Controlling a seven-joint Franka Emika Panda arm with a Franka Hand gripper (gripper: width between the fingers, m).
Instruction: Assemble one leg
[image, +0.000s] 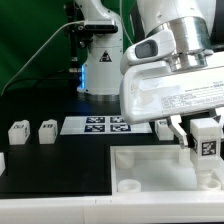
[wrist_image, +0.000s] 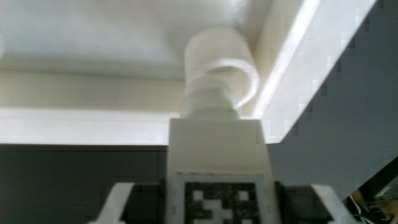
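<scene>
My gripper (image: 205, 148) is shut on a leg (image: 206, 140), a small white block with a black-and-white tag on its face. It holds the leg upright over the right front corner of the large white tray-like piece (image: 150, 170). In the wrist view the held leg (wrist_image: 221, 150) points at a round socket post (wrist_image: 221, 72) in the corner of the tray piece (wrist_image: 89, 110). My fingers (wrist_image: 128, 205) press on both sides of the tagged end. Whether the leg's tip touches the socket cannot be told.
Two more legs (image: 17, 132) (image: 47, 131) lie on the black table at the exterior view's left. Another white block (image: 162, 127) lies behind the gripper. The marker board (image: 100, 124) lies flat at the back centre. My own arm's base (image: 100, 60) stands behind it.
</scene>
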